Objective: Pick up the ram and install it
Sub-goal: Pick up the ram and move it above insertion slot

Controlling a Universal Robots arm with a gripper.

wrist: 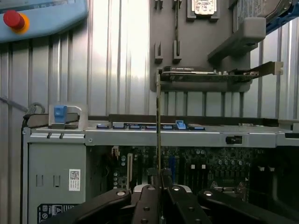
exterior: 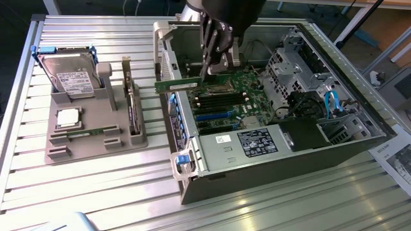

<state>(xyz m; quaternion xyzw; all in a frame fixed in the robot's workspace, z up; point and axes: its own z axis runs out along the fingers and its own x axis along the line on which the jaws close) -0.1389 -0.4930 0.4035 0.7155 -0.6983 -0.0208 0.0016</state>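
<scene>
Desk (exterior: 96, 192): ribbed metal slats.
Computer case (exterior: 270, 163): open tower lying on its side, blue cable (exterior: 332, 103) inside.
Grey holder (exterior: 90, 144): on the exterior view's left of the case, carrying an upright hard drive (exterior: 74, 77), a flat processor chip (exterior: 68, 118) and an expansion card (exterior: 130, 103) on edge.

No text, brand or number is legible. Labels are present but unreadable: a white one on the hard drive (exterior: 70, 76), a black one with white print on the power supply (exterior: 257, 143), a small white sticker (exterior: 222, 139) just beside it, a square-code sticker (wrist: 74, 179) on the case (wrist: 51, 158), and a printed sheet (exterior: 397, 161) at the exterior view's right edge. The ram (exterior: 176, 85) appears to carry a pale sticker, also unreadable.
</scene>
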